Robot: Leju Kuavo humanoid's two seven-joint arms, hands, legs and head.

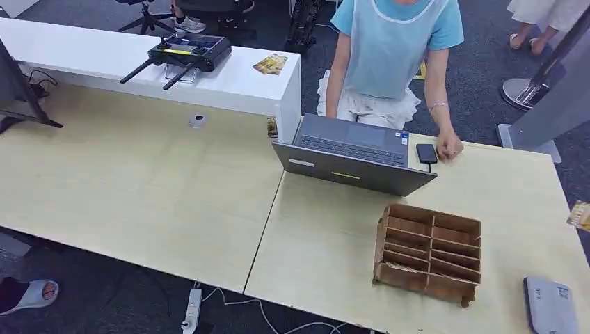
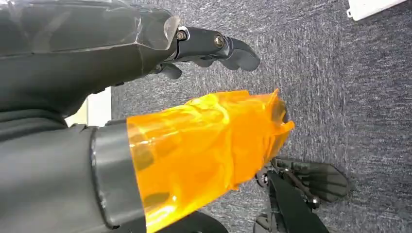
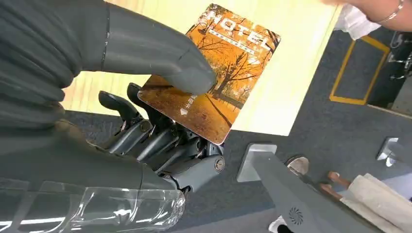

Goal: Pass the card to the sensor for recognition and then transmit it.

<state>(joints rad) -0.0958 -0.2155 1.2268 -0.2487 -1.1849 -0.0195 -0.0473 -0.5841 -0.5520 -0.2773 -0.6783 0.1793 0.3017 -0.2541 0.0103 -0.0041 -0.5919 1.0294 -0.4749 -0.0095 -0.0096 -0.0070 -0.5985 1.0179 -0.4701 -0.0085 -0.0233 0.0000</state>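
My right hand (image 3: 145,145) holds an orange hotel card (image 3: 214,73) printed with autumn trees, the thumb pressing it from above and the dark fingers (image 3: 160,141) beneath. It hangs just past the table's edge (image 3: 301,63). In the head view the card (image 1: 579,214) peeks in at the right border. A small black sensor (image 1: 426,153) with a cable lies on the table beside the laptop (image 1: 355,153), and a person's hand (image 1: 449,147) rests next to it. My left hand (image 2: 194,145), its thumb wrapped in orange film, hangs over grey carpet holding nothing.
A cardboard compartment box (image 1: 430,252) stands on the near right of the table (image 1: 139,188). A grey device (image 1: 549,305) lies at the near right corner. A person in light blue (image 1: 396,49) stands behind the laptop. A white counter (image 1: 229,83) carries a black controller (image 1: 188,52).
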